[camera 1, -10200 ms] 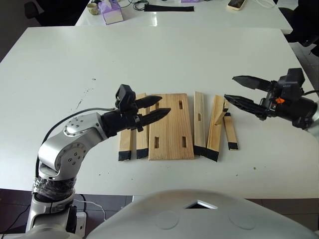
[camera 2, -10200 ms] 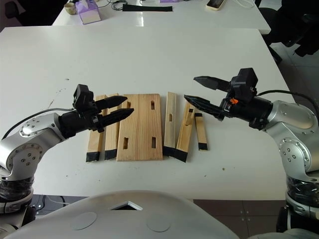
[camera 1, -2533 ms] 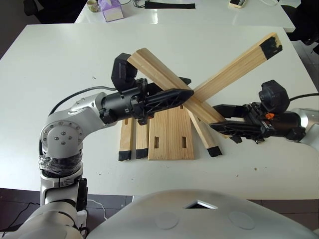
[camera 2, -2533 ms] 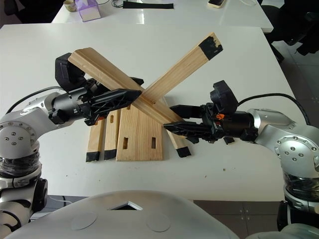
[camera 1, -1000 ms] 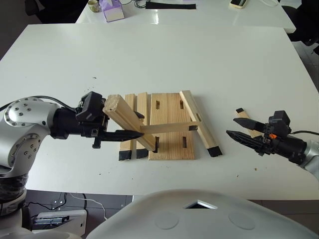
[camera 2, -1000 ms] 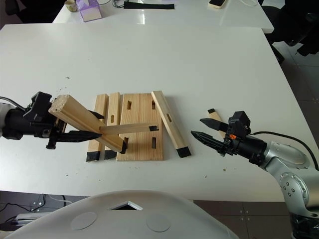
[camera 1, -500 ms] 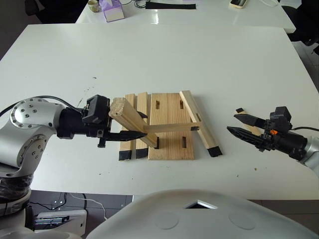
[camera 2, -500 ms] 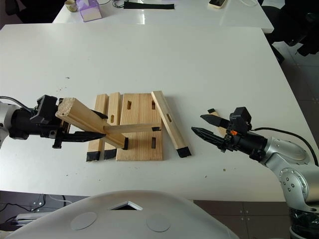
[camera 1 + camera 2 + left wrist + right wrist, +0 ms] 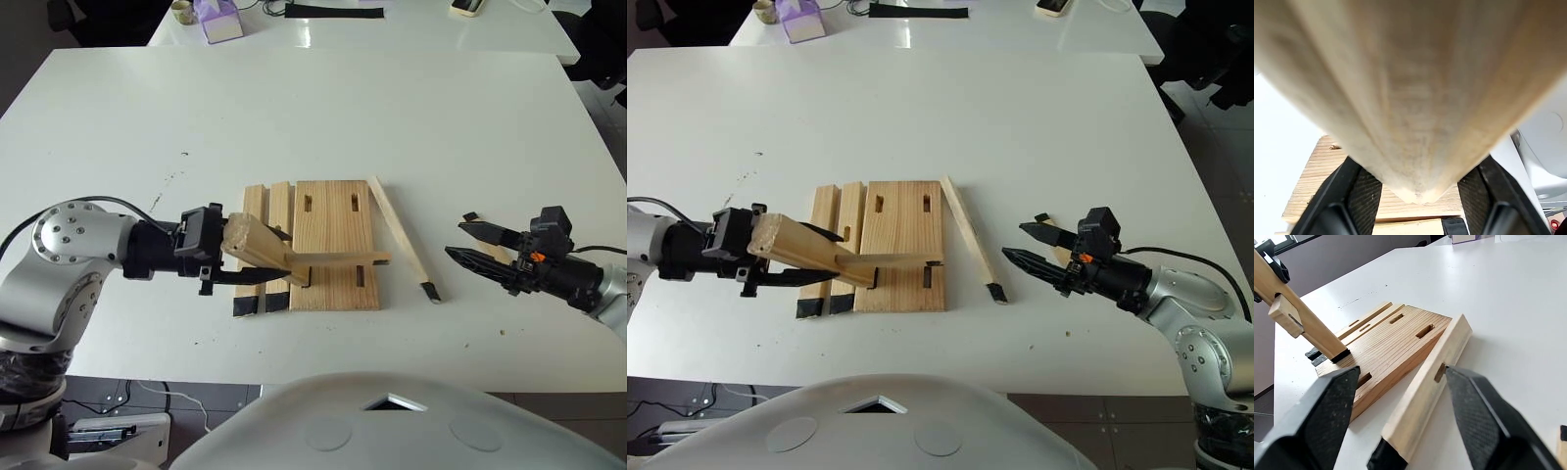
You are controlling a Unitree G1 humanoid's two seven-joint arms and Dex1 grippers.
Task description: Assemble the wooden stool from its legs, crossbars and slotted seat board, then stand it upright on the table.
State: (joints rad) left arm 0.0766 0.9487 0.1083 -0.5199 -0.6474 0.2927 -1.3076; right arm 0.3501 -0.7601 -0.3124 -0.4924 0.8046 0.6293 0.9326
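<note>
Left gripper is clamped on a leg, with fingers either side of it. The leg is tilted: butt end up toward the table's left edge, black foot down on the near-left part of the seat board. A crossbar sticks out of that leg across the board's near half, free end pointing at the right edge. The relation that matters next, I think, involves the second leg. It lies on its narrow side just off the board's right edge, long axis running far edge to near edge and slanting toward the near-right corner. That puts it roughly square to the crossbar, whose tip is near it but not touching. Its slot opens on the face toward the right gripper; can't see whether it goes through to the crossbar side. The right gripper is spread wide and empty near the right edge, tips aimed at that leg, so it's clearly the closer arm; the left is occupied. Two spare legs lie flat along the board's left edge, partly under the held leg. A short piece with a black tip lies by the right gripper, mostly covered by it, so can't tell which part it is. Also unclear: whether the held foot sits in a board slot or on the surface beside it, and how deep the crossbar goes into the held leg.
</note>
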